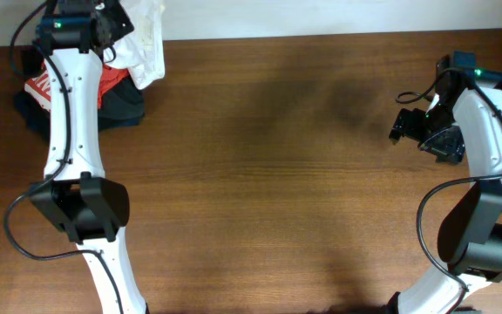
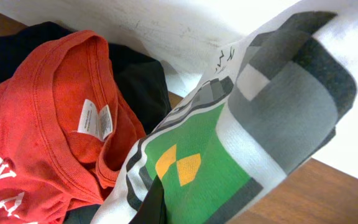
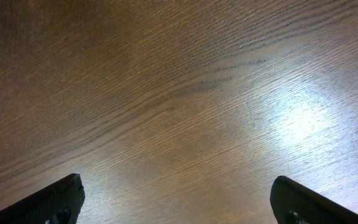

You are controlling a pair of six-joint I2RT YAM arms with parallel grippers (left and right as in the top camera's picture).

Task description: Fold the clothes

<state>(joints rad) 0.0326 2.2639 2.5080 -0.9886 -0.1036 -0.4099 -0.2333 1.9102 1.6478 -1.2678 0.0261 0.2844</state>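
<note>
The white T-shirt [image 1: 149, 39] hangs bunched at the table's far left corner, held up by my left gripper [image 1: 111, 24]. In the left wrist view its green, grey and black square print [image 2: 229, 149] takes up much of the frame, and one dark finger [image 2: 151, 204] is pinched into the cloth. My right gripper [image 1: 412, 126] hovers over bare wood at the right side. In the right wrist view its two fingers are wide apart with nothing between them [image 3: 176, 199].
A red T-shirt with white lettering [image 2: 36, 143] lies on dark garments [image 1: 120, 105] at the far left, under the left arm. A white wall [image 1: 321, 16] borders the table's [image 1: 277, 174] far edge.
</note>
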